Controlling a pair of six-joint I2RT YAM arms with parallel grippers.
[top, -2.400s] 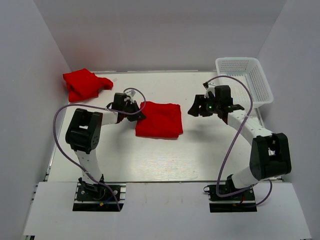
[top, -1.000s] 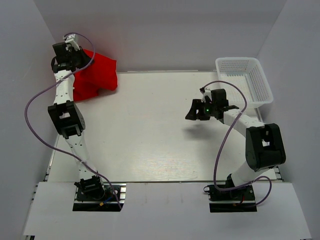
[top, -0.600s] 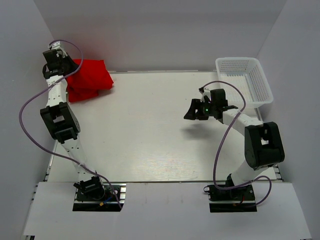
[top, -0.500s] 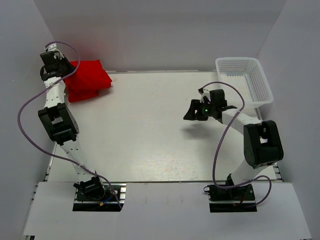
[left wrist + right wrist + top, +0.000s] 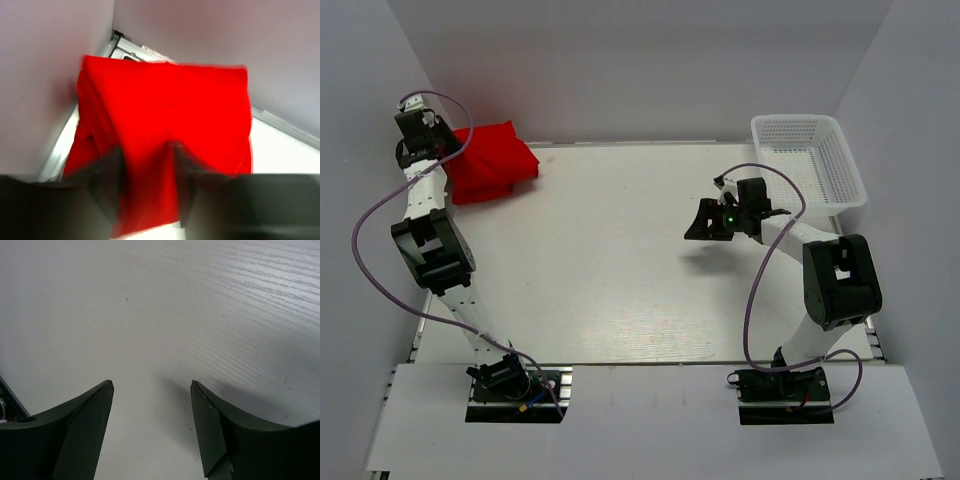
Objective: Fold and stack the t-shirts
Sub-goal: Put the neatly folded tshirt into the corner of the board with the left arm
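**Item 1, left gripper** (image 5: pixel 428 140). We find it stretched out to the far left corner of the table (image 5: pixel 620 290), raised close beside the left wall (image 5: pixel 360 250). In the wrist view its two dark fingers (image 5: pixel 107 182) are blurred. They stand a little apart, with red cloth running down between them. We cannot tell whether they pinch that cloth or only straddle it.

**Item 2, t-shirts** (image 5: pixel 490 160). Both are plain bright red and gathered into one folded heap directly ahead of the left gripper, reaching right up to its fingers. We note a broad, flat upper fold with a fairly straight far edge. A second layer shows beneath it at the left of the wrist view. The heap lies well apart from the right gripper, across the table on that gripper's left.

**Item 3, right gripper** (image 5: pixel 152 382). We record it hanging above the tabletop with its fingers spread wide. Only the white, grained surface and a soft shadow show between them.

**Item 4, basket** (image 5: pixel 810 150). It is white mesh and sits at the far right corner, beyond the right gripper and to its right, apart from it.

**Item 5, cable** (image 5: pixel 360 240). It is purple and loops loosely beside the left arm. We see a like one along the right arm.
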